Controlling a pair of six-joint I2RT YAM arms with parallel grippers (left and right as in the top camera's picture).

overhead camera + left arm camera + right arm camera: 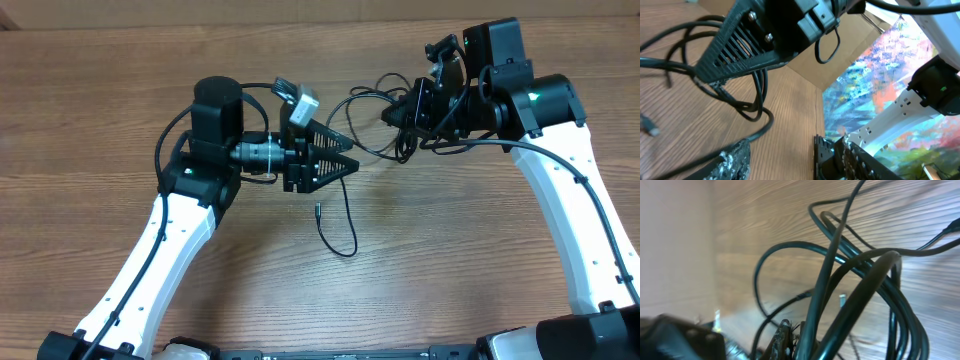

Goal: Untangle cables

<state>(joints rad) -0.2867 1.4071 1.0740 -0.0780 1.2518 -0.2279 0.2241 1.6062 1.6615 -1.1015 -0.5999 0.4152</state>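
Cables (404, 148), black, tangled: bunch clamped in the right gripper (400, 118) over the wooden table (100, 100), plug-ended tail (352, 232) trailing; left gripper (352, 153) jaws apart, empty; best pinch one strand only and draw slowly.
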